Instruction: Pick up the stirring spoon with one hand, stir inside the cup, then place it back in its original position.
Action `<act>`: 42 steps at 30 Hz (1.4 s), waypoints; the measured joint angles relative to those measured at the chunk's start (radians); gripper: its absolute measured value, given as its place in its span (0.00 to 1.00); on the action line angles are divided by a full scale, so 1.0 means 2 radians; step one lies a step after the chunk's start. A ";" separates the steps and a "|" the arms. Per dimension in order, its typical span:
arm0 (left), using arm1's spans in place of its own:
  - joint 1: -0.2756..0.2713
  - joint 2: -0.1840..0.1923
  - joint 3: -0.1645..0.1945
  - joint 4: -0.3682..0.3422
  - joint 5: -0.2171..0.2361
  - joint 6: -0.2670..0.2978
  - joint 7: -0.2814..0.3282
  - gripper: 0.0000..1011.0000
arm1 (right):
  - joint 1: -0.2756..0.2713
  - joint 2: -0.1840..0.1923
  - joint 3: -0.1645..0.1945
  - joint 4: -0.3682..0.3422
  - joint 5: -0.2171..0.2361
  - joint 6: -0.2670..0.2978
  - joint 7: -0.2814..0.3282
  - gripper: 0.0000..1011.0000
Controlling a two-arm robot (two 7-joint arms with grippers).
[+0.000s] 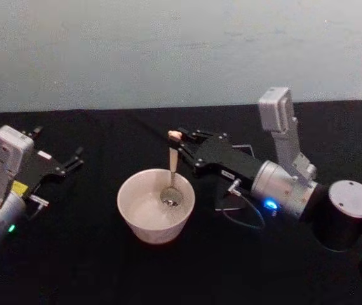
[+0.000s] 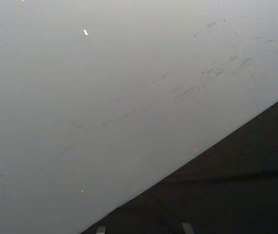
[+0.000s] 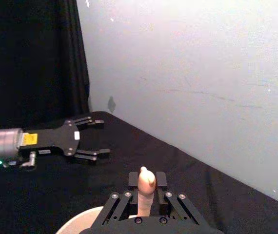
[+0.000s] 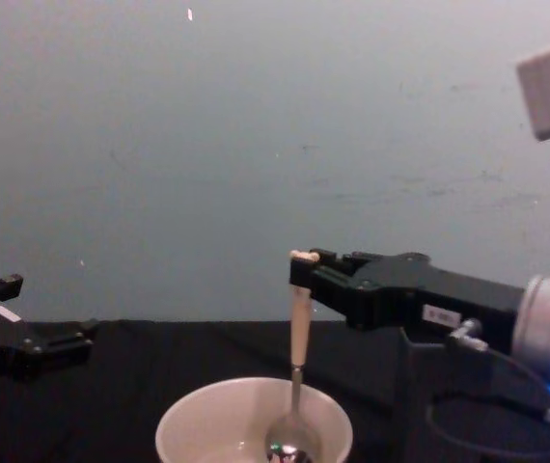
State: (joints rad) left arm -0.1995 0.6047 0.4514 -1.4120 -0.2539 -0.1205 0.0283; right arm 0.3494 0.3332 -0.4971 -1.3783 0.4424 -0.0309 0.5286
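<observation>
Gripping the stirring spoon (image 1: pixel 171 170) by its handle top, the right gripper (image 1: pixel 177 138) holds it upright in the head view, bowl inside the cup (image 1: pixel 144 230); the left gripper (image 1: pixel 58 146) idles at left, fingers spread. Right wrist view: fingers (image 3: pixel 132 179) pinch the handle. Chest view: the bowl sits low in the cup.

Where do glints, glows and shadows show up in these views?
Chest view: the stirring spoon, held by the right gripper over the cup, glints at its bowl; the black table shows no shadows. Head view: a blue light glows on the right arm, a green one behind the open left gripper, parked at left.
</observation>
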 joint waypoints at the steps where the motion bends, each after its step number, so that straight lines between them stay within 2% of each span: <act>1: 0.000 0.000 0.000 0.000 0.000 0.000 0.000 0.99 | -0.004 0.002 0.002 -0.006 0.002 0.001 0.000 0.21; 8: 0.000 0.000 0.000 0.000 0.000 0.000 0.000 0.99 | -0.030 0.019 0.004 -0.044 0.018 0.010 0.005 0.21; 21: 0.000 0.000 0.000 0.000 0.000 0.000 0.000 0.99 | -0.037 0.020 -0.022 -0.056 0.021 0.014 0.018 0.21; 28: 0.000 0.000 0.000 0.000 0.000 0.000 0.000 0.99 | -0.023 0.009 -0.034 -0.039 0.014 0.013 0.016 0.21; 32: 0.000 0.000 0.000 0.000 0.000 0.000 0.000 0.99 | -0.009 -0.003 -0.038 -0.018 0.006 0.011 0.011 0.21; 42: 0.000 0.000 0.000 0.000 0.000 0.000 0.000 0.99 | 0.019 -0.026 -0.033 0.030 0.000 0.009 0.002 0.21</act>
State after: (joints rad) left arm -0.1995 0.6047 0.4514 -1.4120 -0.2539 -0.1205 0.0283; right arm 0.3870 0.2812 -0.5629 -1.3173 0.4434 -0.0131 0.5327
